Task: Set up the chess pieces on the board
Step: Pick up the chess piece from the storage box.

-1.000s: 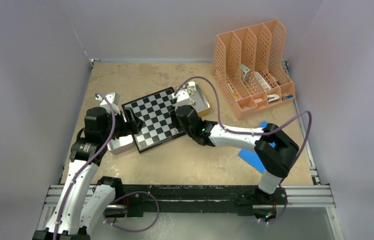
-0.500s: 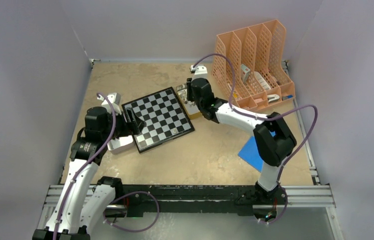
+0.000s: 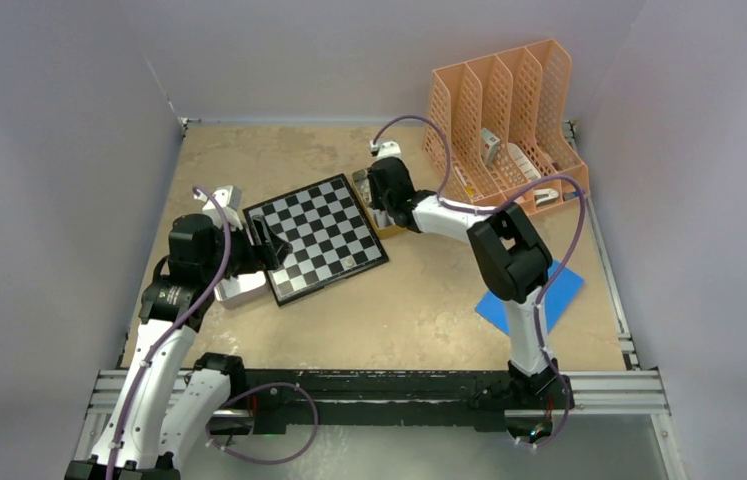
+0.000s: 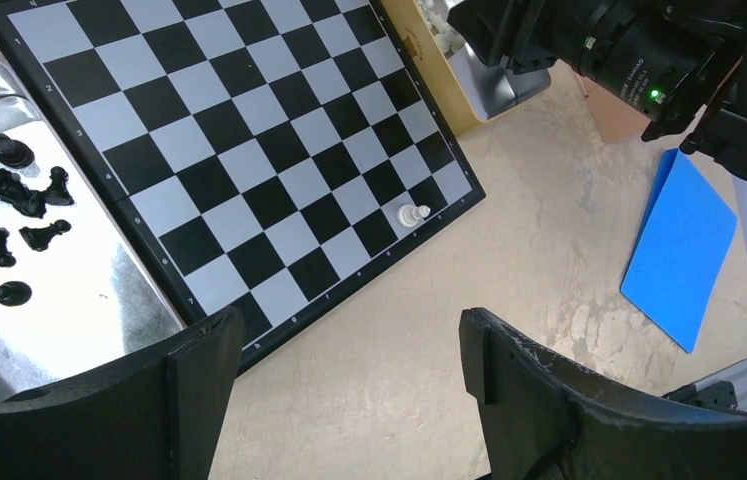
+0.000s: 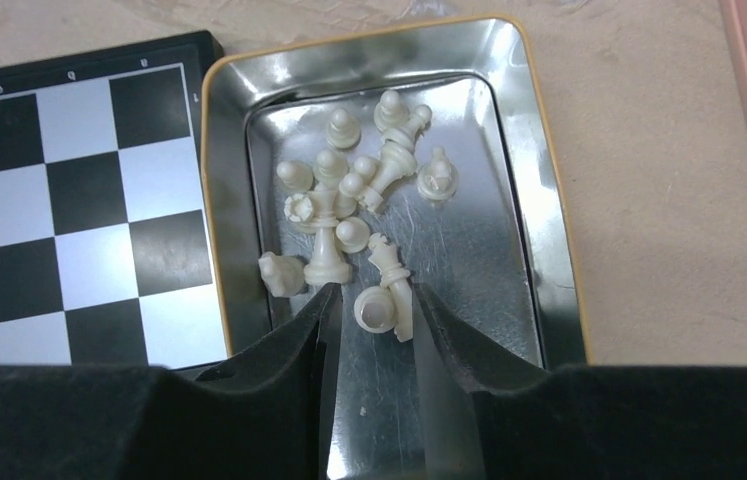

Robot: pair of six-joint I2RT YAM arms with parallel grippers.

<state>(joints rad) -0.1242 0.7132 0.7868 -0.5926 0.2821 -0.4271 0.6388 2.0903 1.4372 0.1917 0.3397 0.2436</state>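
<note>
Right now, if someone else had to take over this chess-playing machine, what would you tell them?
Left gripper: open, empty, over the board edge.
Right gripper: low in the pale pieces' tray, jaws straddling a toppled pale piece; grip unclear.
Done: one pale piece stands on the board.
Left to do: the other pale pieces in that tray, and all black pieces lying in the second tray.

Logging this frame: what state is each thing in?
board: flat, one standing pawn near its corner.
pale pieces: heaped in gold-rimmed tray.
black pieces: in plain tray.
left pincer: wide open, empty.
right pincer: straddling fallen piece, grip unclear.
</note>
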